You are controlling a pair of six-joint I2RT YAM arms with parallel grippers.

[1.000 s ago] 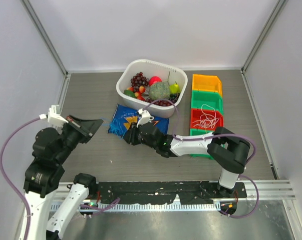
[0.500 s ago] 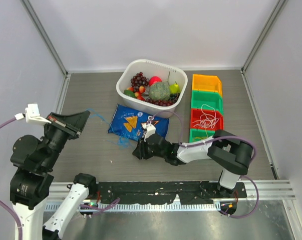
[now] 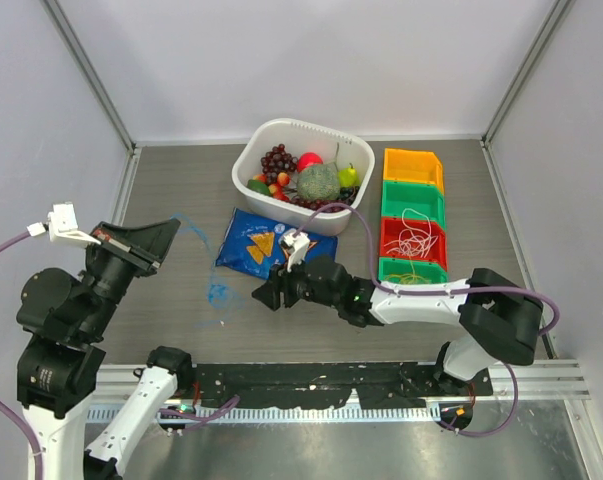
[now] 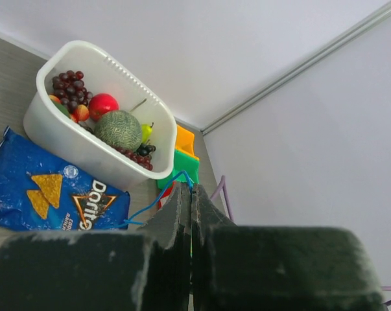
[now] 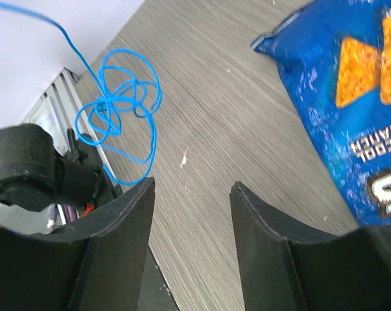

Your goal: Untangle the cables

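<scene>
The left arm [image 3: 71,310] stood tall at the left side of the bench [image 3: 171,330], bent at the elbow. Its wrist was lifted up high and aimed at the far right. The left fingers [image 4: 187,192] were pressed together and pinched one end of the blue cable [image 5: 103,103] right at their tips.

The right arm [image 3: 421,300] lay low and long across the bench and reached to the left. The right fingers [image 3: 263,296] were spread apart with nothing between them. They pointed at the loopy bunch of the blue cable, which was just beside them but not touching.

The blue cable ran as one thin line from the left fingers, down and toward the near edge, and ended in that small bunch of loops. The bunch was low over the bare bench, left of the blue chip bag [image 3: 271,245]. I could not tell if it lay on the bench.

A white cable [image 3: 413,240] sat curled up in the red bin [image 3: 386,228], well apart on the right side.
</scene>
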